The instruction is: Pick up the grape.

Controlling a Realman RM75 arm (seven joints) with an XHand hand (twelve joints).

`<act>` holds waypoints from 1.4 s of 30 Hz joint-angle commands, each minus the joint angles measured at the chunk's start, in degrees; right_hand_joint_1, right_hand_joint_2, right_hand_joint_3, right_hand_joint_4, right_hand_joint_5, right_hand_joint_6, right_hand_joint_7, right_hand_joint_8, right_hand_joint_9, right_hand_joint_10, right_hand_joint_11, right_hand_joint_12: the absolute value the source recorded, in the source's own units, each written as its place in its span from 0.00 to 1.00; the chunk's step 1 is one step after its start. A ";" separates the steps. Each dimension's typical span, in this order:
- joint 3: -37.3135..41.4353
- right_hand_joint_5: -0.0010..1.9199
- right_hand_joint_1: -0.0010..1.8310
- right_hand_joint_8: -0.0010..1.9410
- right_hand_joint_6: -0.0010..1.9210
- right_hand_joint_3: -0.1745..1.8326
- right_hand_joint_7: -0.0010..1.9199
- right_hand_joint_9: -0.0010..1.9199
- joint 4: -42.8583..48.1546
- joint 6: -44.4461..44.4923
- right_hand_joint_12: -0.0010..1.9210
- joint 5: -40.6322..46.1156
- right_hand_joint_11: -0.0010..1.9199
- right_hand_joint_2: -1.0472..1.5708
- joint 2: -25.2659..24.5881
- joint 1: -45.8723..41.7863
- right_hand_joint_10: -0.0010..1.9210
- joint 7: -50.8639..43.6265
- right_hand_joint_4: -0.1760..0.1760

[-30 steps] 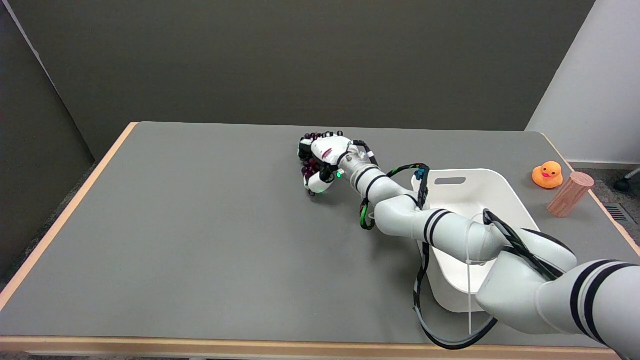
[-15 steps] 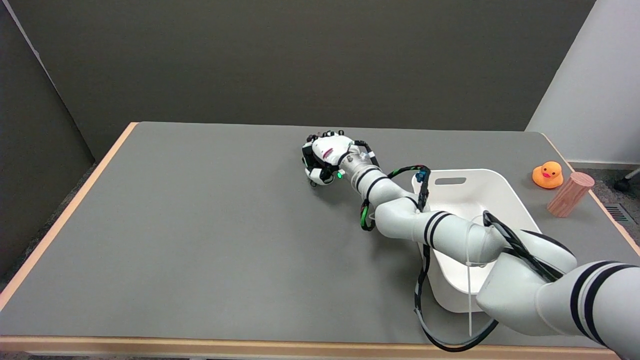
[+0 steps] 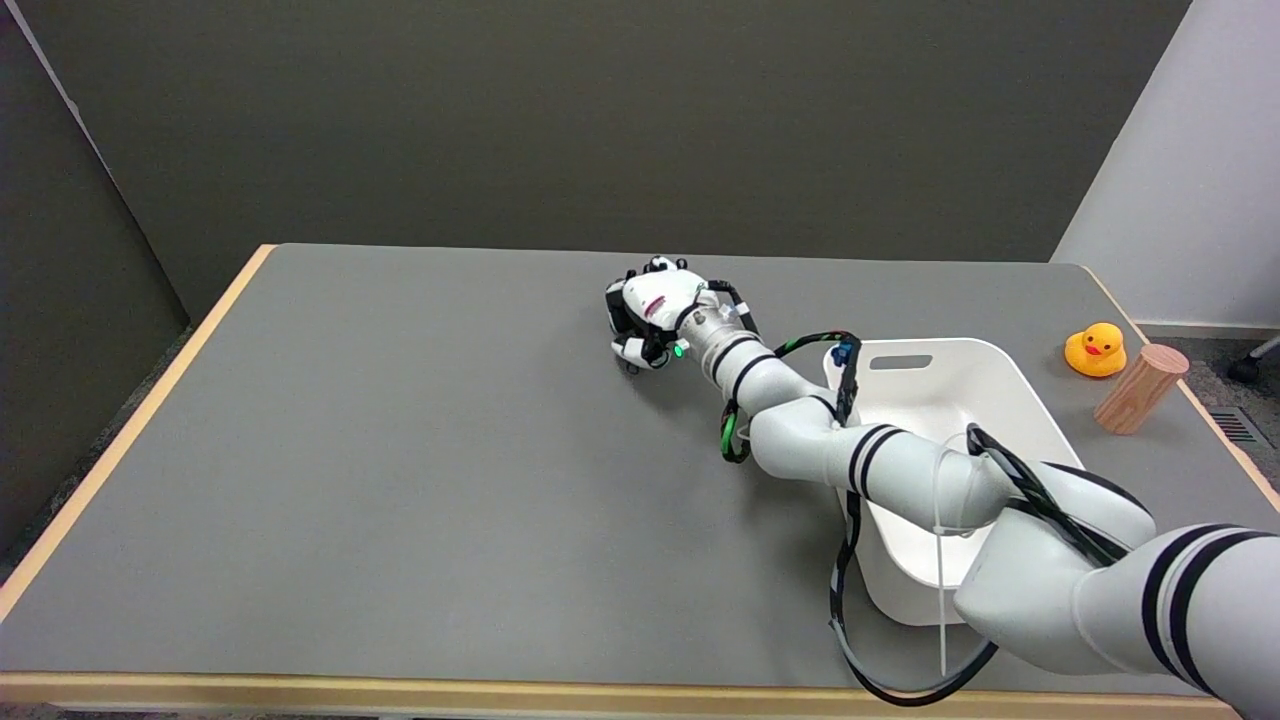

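My right hand (image 3: pixel 648 312) is over the far middle of the grey table (image 3: pixel 400 450), at the end of the white arm that reaches in from the lower right. Its fingers are curled tightly inward around the bunch of dark purple grapes. The closed fingers hide the grapes almost entirely, so no clear part of the bunch shows. I cannot tell whether the hand rests on the table or hangs just above it.
A white bin (image 3: pixel 960 400) stands right of the hand, partly under my forearm. A yellow rubber duck (image 3: pixel 1095 350) and an upright wooden cylinder (image 3: pixel 1140 388) sit near the table's right edge. Cables loop along the arm.
The fingers have closed around the grapes, which showed dark purple between them a second ago and are now hidden. The fist has drawn in and shifted slightly up in the picture.
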 commanded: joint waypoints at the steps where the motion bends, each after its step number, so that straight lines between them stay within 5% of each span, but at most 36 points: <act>1: 1.50 0.25 0.62 0.83 0.84 0.19 0.38 0.37 9.57 2.32 1.00 -0.20 0.03 0.87 4.31 -1.67 0.83 0.00 0.21; 13: 2.23 0.27 0.63 0.82 0.79 0.17 0.41 0.42 16.29 1.44 1.00 -0.20 0.25 0.87 7.62 -3.60 0.84 -0.47 0.02; 27: 5.24 0.28 0.64 0.82 0.77 0.20 0.41 0.43 25.19 0.45 1.00 -0.20 0.29 0.86 12.05 -7.16 0.85 -3.59 0.00; 35: 16.46 0.29 0.65 0.82 0.76 0.21 0.42 0.43 39.08 -9.02 1.00 0.73 0.30 0.85 19.78 -12.48 0.85 -16.46 0.00; 42: 33.38 0.30 0.65 0.80 0.75 0.23 0.42 0.44 51.12 -10.23 1.00 13.21 0.31 0.84 24.32 -20.93 0.85 -34.26 0.00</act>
